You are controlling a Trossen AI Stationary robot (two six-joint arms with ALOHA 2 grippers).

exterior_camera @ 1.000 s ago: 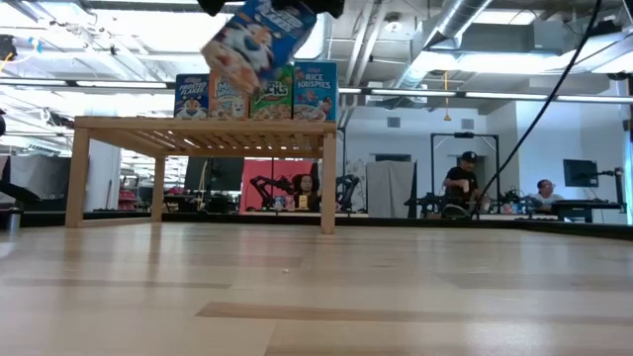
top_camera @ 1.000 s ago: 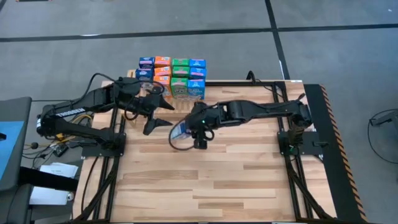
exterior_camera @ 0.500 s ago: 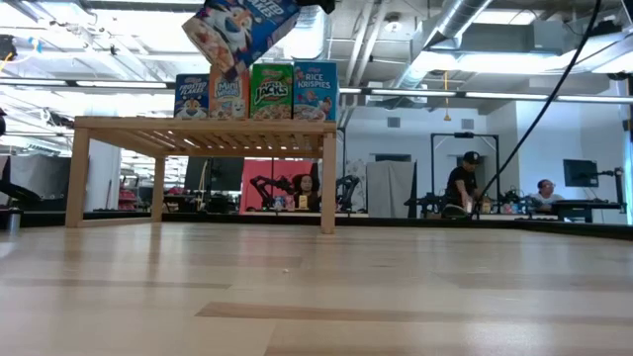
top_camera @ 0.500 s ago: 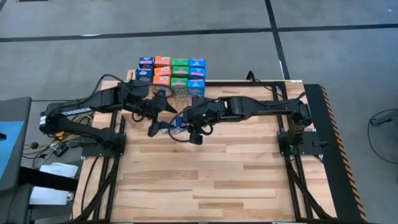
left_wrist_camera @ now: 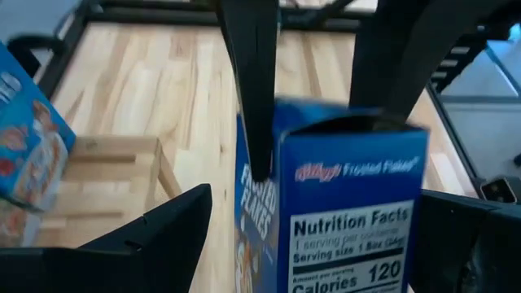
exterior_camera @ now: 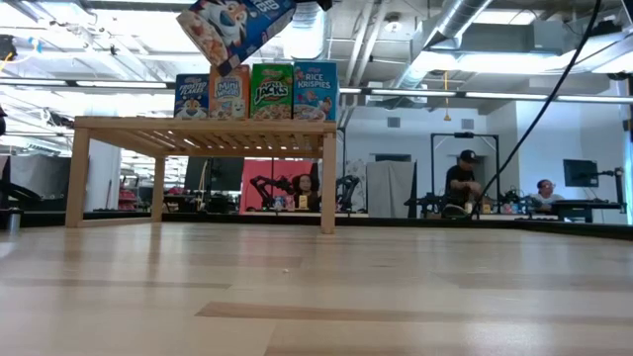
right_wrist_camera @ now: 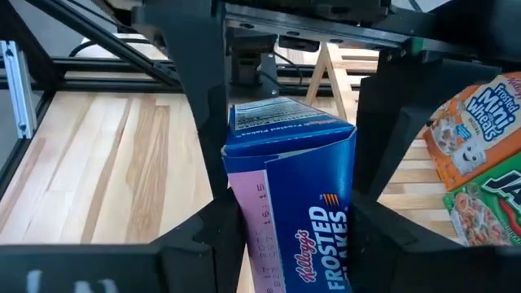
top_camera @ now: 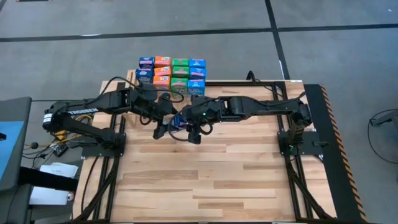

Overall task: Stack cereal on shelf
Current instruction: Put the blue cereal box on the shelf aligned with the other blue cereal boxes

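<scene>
A blue Frosted Flakes cereal box hangs tilted in the air above the front of the shelf, with my right gripper shut on it. My left gripper is open. Its two fingers stand on either side of the same box, and no touch shows. Rows of cereal boxes stand upright on the shelf's slats; the front row shows a Frosted Flakes, a Mini Wheats, an Apple Jacks and a Rice Krispies box. My right gripper pinches the blue box between its two fingers, one on the printed front face and one on the opposite face. It comes from the table's right, slanting down. The box is lifted clear of table and shelf, tilted.
The shelf stands at the table's far left part, and the plank tabletop stretches toward the near edge. Black frame rails run along both sides of the table. People sit at desks in the room behind.
My left gripper has moved toward the table's right and a little down, up to the held box, and its open fingers now stand on either side of it. My right gripper has tipped its wrist; the box has turned flatter and shows higher in the low view.
</scene>
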